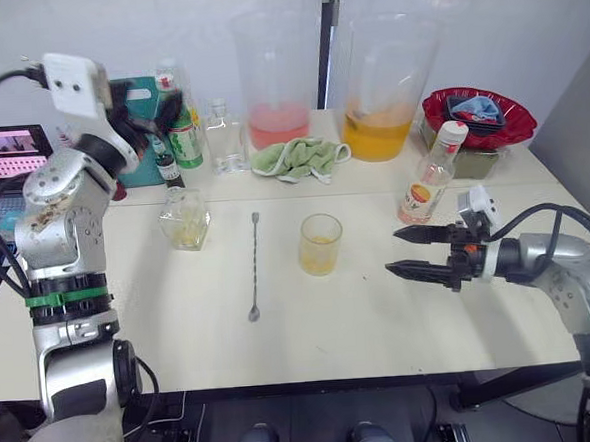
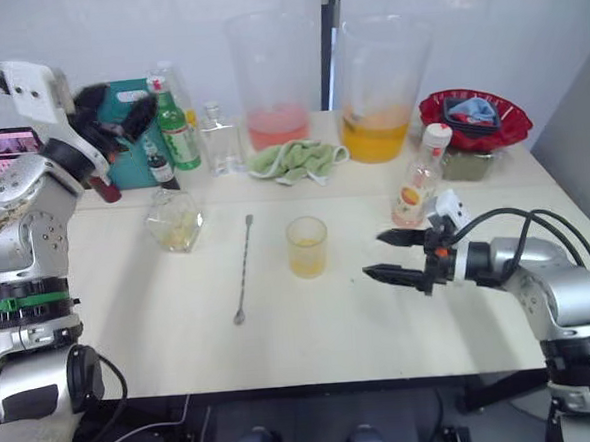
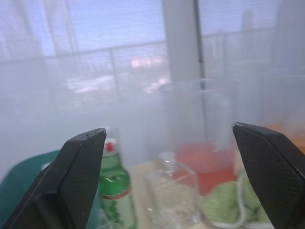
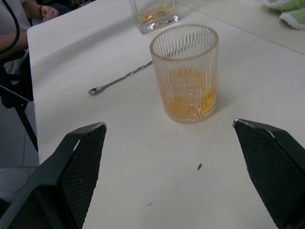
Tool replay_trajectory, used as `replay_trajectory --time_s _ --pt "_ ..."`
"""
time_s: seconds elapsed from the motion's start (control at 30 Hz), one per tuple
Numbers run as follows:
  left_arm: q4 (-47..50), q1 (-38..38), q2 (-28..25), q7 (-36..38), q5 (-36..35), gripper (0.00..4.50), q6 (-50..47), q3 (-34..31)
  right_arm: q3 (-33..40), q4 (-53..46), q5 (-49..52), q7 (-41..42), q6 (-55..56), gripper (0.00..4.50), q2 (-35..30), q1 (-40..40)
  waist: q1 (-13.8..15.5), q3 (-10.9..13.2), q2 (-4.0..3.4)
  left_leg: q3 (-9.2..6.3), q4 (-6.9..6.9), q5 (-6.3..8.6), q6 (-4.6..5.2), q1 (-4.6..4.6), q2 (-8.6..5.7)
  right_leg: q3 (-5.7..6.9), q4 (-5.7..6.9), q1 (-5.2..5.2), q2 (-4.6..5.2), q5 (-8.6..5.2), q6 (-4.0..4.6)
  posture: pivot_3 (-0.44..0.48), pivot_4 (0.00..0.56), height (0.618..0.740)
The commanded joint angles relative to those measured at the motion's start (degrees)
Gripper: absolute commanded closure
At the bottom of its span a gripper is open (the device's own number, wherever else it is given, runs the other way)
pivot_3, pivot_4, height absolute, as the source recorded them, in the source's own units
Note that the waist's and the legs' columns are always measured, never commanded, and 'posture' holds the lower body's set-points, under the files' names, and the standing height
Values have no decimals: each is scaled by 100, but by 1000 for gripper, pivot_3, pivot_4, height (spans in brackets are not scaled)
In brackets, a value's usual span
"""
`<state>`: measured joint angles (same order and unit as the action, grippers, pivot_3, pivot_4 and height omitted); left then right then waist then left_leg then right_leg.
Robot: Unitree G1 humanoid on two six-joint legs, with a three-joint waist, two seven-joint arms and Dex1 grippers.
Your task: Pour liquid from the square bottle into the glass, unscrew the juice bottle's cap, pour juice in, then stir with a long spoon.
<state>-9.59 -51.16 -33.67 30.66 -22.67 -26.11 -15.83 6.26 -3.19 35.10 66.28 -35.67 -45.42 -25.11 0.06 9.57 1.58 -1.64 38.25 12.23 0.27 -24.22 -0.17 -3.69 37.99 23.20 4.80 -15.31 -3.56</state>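
Note:
The glass [image 1: 320,243], ribbed and clear, stands mid-table with a little yellow liquid in it. To its left lies the long spoon [image 1: 254,267], and beyond that the square bottle [image 1: 185,220] stands upright. The juice bottle [image 1: 431,181] stands at the right with its cap [image 1: 453,131] on. My right gripper [image 1: 402,251] hovers low over the table, right of the glass and in front of the juice bottle, open and empty, pointing at the glass [image 4: 185,74]. My left gripper [image 1: 148,115] is raised high at the back left, open and empty, above the bottles there.
Two huge beakers, one with pink liquid [image 1: 276,77] and one with orange [image 1: 382,85], stand at the back. A green cloth [image 1: 299,159], green bottle [image 1: 181,128], clear flat-sided bottle [image 1: 225,135] and red bowl [image 1: 477,118] line the rear. A person's arm [image 4: 43,12] shows past the table's left end.

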Motion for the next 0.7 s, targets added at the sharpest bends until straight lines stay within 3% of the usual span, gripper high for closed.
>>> replay_trajectory --time_s 0.03,0.13,0.23,0.33,0.4,0.47,0.6,0.7 --pt "1149 507 -403 1144 -863 18 -580 69 148 -85 95 61 194 0 53 -75 -32 1 0 0 0 0 0 -3 0 -1 -1 2 1 0 0 0 150 740" --pt "1847 1240 -819 1747 -1737 18 -1652 30 171 -131 86 43 281 0 123 -10 -96 1 1 -4 -2 0 0 -6 2 -1 1 7 1 0 0 0 150 740" --pt "2198 1720 -1057 1845 -1950 18 -1933 -34 197 -234 125 9 305 0 173 112 -85 2 1 -16 -6 1 2 -2 6 -1 -1 6 -1 0 0 0 150 740" --pt "2679 2678 -1433 2114 -1606 18 -1605 48 318 -441 192 -99 316 0 247 368 -100 1 0 -15 -11 2 3 5 6 -7 -4 4 0 0 0 0 150 740" --pt "2576 3326 -1854 2144 -437 18 -622 674 432 -584 157 -223 420 0 294 615 -94 1 -1 -15 -17 2 3 8 7 -10 -10 4 1 -1 1 0 150 740" --pt "2480 3697 -1757 2179 -308 18 -211 653 557 -792 106 -442 572 0 421 965 -59 2 -4 1 -24 2 3 19 3 -12 -39 -3 2 -1 2 0 150 740" --pt "2426 3836 -1346 2270 -783 18 -95 294 804 -1194 78 -788 749 0 621 1711 52 4 2 7 -29 0 -1 13 8 -5 -48 -4 13 -1 2 0 150 740" --pt "2389 3964 -1316 2632 -914 18 59 271 1022 -1422 -8 -1076 1078 0 883 2335 48 4 1 7 -27 0 -1 14 4 -6 -45 -3 22 -1 1 0 150 740"
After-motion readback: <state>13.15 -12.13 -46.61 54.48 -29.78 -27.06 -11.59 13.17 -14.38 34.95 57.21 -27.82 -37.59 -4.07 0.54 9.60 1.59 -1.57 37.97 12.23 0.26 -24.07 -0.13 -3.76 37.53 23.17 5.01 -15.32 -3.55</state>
